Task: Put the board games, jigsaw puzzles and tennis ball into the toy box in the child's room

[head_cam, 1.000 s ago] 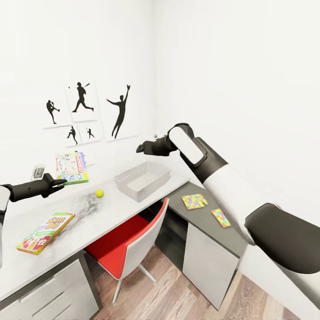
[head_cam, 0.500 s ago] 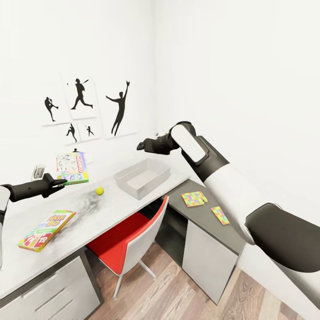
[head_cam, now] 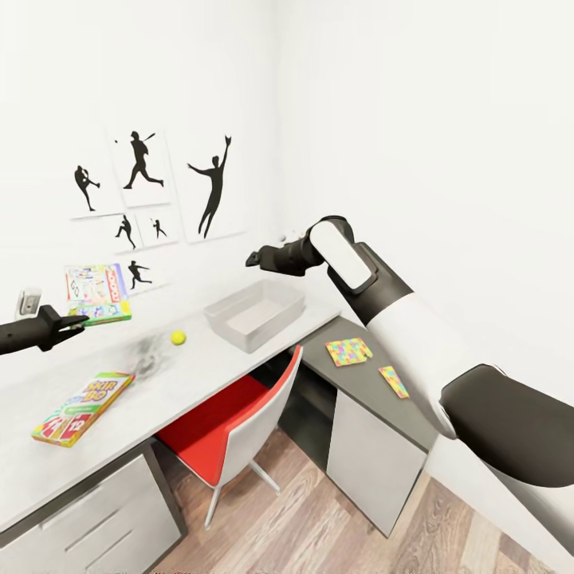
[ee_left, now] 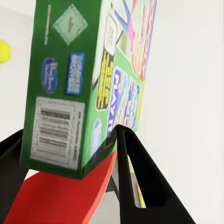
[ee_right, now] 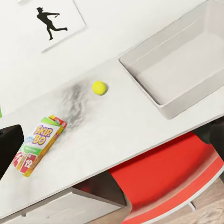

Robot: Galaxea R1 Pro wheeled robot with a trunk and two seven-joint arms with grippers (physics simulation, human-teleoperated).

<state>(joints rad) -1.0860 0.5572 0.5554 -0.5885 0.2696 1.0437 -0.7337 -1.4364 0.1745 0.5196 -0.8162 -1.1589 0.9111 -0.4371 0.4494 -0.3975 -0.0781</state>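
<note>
Here, in the head view, the left gripper (head_cam: pixel 73 323) holds the white-and-green board game (head_cam: pixel 98 293) by its lower edge, lifted above the far left end of the desk (head_cam: pixel 199 375). The toy box (head_cam: pixel 257 314) sits well apart from it toward the corner, apparently empty, with the tennis ball (head_cam: pixel 178 338) lying between the two and the SKIP-BO game (head_cam: pixel 82 407) flat near the desk's front edge. The right gripper (head_cam: pixel 253 259) hovers above the toy box; whether its fingers are released or clenched cannot be told. Two jigsaw puzzles (head_cam: pixel 348 351) lie on the lower dark cabinet (head_cam: pixel 375 402) beyond a red chair (head_cam: pixel 239 430).

In the left wrist view, the dark fingers (ee_left: pixel 140 182) are clenched on the board game box (ee_left: pixel 84 88) at its barcode end, gripping only a narrow strip near one corner — so the box hangs mostly beyond the grip and looks liable to swing or slip.

In the right wrist view, the toy box (ee_right: pixel 184 65) lies open from above, the tennis ball (ee_right: pixel 99 87) just beside its near corner, and the SKIP-BO game (ee_right: pixel 39 144) further along the desk.

The step in hand appears to be moving the held game left, away from the bin. Any carry to the bin would go best done slowly, passing above the ball rather than through it, with the box tipped flat over the bin's middle before letting go — and with the right arm cleared from above the bin first.
</note>
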